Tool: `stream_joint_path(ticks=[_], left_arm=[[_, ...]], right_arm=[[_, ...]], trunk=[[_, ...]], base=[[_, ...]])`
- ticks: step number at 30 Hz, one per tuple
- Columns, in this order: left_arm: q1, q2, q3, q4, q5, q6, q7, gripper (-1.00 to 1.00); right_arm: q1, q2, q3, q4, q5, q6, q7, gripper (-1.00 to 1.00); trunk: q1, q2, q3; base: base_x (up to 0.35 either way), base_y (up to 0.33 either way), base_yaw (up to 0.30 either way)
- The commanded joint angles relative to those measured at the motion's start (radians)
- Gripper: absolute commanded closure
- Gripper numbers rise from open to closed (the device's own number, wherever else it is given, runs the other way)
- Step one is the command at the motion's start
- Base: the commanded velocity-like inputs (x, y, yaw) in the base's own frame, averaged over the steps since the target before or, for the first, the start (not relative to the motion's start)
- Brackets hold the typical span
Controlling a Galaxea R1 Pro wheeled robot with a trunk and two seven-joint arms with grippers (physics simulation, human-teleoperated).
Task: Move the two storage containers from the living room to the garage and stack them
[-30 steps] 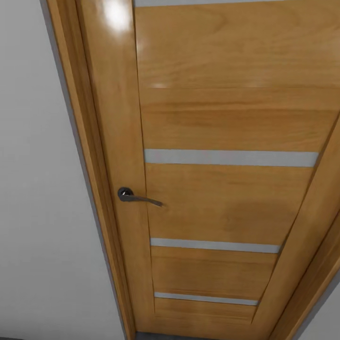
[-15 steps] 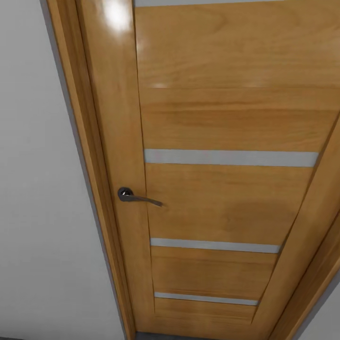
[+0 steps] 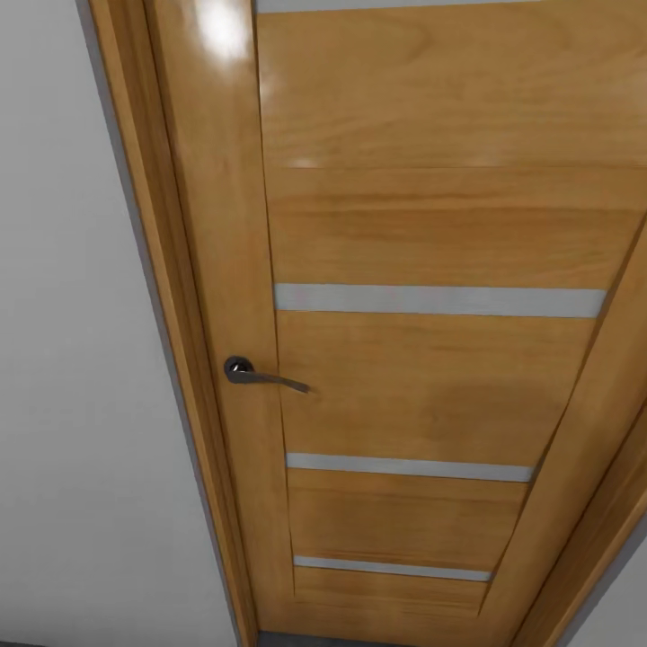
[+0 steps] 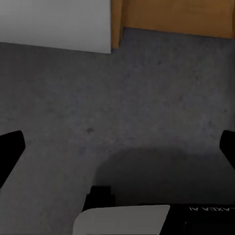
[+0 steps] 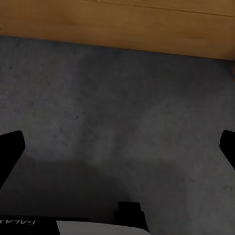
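Door (image 3: 431, 359) with glass slats and lever handle (image 3: 261, 376) stands shut, directly ahead. Left claw (image 4: 117, 147) and right claw (image 5: 117, 147) are spread wide, empty, over grey concrete floor (image 4: 122, 103). No containers visible. Risk: advancing collides with the closed door.

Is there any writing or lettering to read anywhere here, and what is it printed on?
"GALAX", mirrored and cut off by the picture's edge, white letters on the robot's dark body in the right wrist view.
"AXEA AI" or similar, mirrored, blurred and partly cut off, on the dark body in the left wrist view.
The wooden door and its handle carry no text.
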Motion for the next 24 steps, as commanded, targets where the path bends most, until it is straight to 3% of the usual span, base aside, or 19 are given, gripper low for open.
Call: stream_joint_path(ticks=[1,11,15,16,19,20,21,24], left_arm=[[0.0,0.0,0.003,-0.009,0.001,-0.002,0.0,-1.0],[0.0,-0.004,0.0,-0.118,0.001,-0.005,0.002,-1.0],[0.0,-0.005,-0.003,-0.227,0.001,0.0,0.003,-1.0],[0.0,-0.008,-0.006,-0.366,0.0,0.026,0.004,-1.0],[0.001,-0.011,-0.012,-0.435,0.0,0.07,0.004,-1.0],[0.001,-0.012,-0.022,-0.462,0.0,0.088,0.004,-1.0],[0.001,-0.024,-0.107,-0.629,0.001,0.213,0.006,-1.0],[-0.005,-0.063,-0.139,-0.679,0.0,0.261,0.011,-1.0]], right_arm=[[0.0,0.0,-0.001,-0.003,0.002,0.006,0.0,-1.0],[0.0,-0.001,0.0,-0.002,0.002,0.003,0.002,-1.0],[0.0,-0.004,0.004,-0.002,0.006,0.004,0.007,-1.0],[-0.001,-0.005,0.006,-0.002,0.011,0.003,0.008,-1.0],[0.0,-0.005,0.006,-0.001,0.011,0.003,0.008,-1.0],[0.0,-0.005,0.006,-0.001,0.012,0.003,0.008,-1.0],[0.0,-0.005,0.008,0.0,0.012,0.003,0.008,-1.0],[0.0,-0.005,0.009,0.005,0.012,0.003,0.008,-1.0]], trunk=[[0.0,-0.001,-0.001],[0.0,-0.001,-0.001],[0.0,-0.001,-0.001],[0.0,-0.001,-0.001],[0.0,-0.001,-0.001],[0.0,-0.001,-0.001],[0.0,-0.001,-0.001],[0.0,-0.001,-0.001]], base=[[0.0,0.0,0.0],[0.0,0.0,0.0],[0.0,0.0,0.0],[0.0,0.0,0.0],[0.0,0.0,0.0],[0.0,0.0,0.0],[0.0,0.0,0.0],[0.0,0.0,0.0]])
